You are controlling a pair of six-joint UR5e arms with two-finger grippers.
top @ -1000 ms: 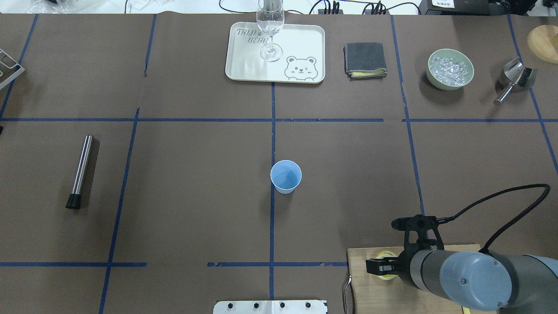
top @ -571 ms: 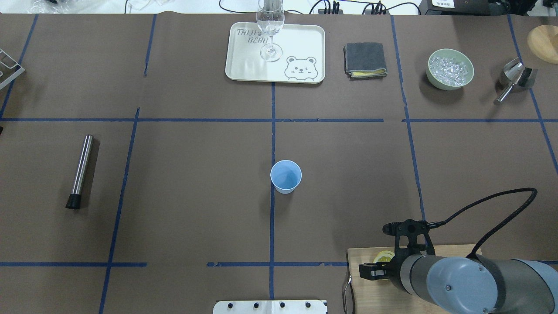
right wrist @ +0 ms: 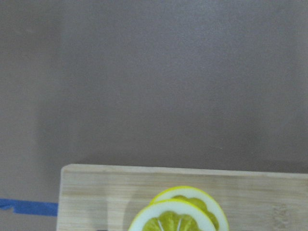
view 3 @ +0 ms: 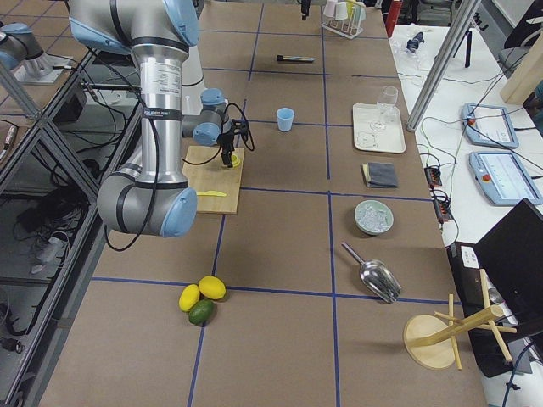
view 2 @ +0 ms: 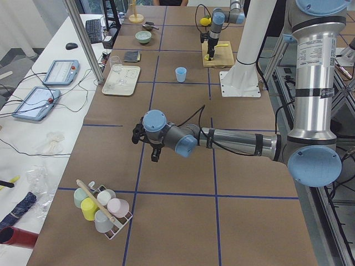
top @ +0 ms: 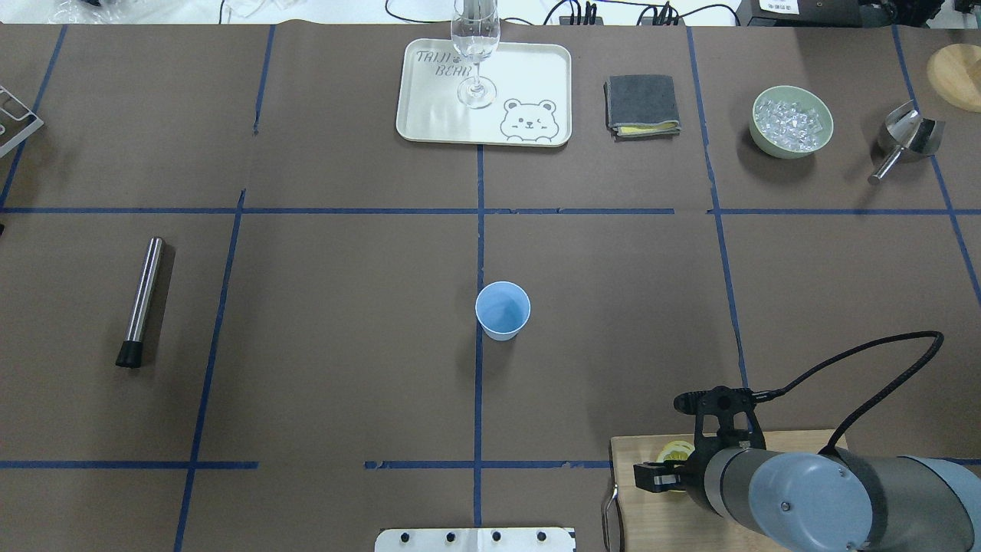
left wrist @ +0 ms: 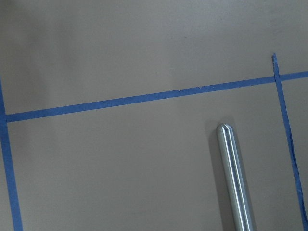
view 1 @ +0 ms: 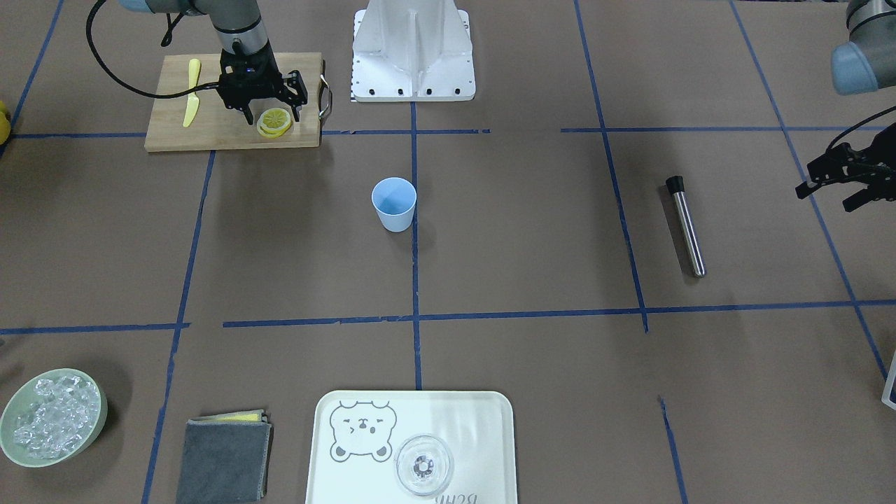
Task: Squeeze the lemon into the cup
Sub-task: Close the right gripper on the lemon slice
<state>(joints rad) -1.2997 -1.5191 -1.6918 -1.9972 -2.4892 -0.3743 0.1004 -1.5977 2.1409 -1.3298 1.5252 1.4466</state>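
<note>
The right gripper (view 1: 274, 114) hung over the wooden board (view 1: 224, 136) in the upper left of the front view. Its jaws were wide and held nothing. The lemon (view 1: 275, 120) lay flat on the board, partly on top of a second slice. The cup (view 1: 394, 203) stood near the middle of the view, well apart. The left gripper (view 1: 833, 189), at the right edge, looked open and empty too.

The slices were thin, round, wet-looking and stacked. So the jaws could grab both, or push the top one away. Lying flat, it gave little to pinch. The cup was light, smooth plastic, and a bump could tip it.
</note>
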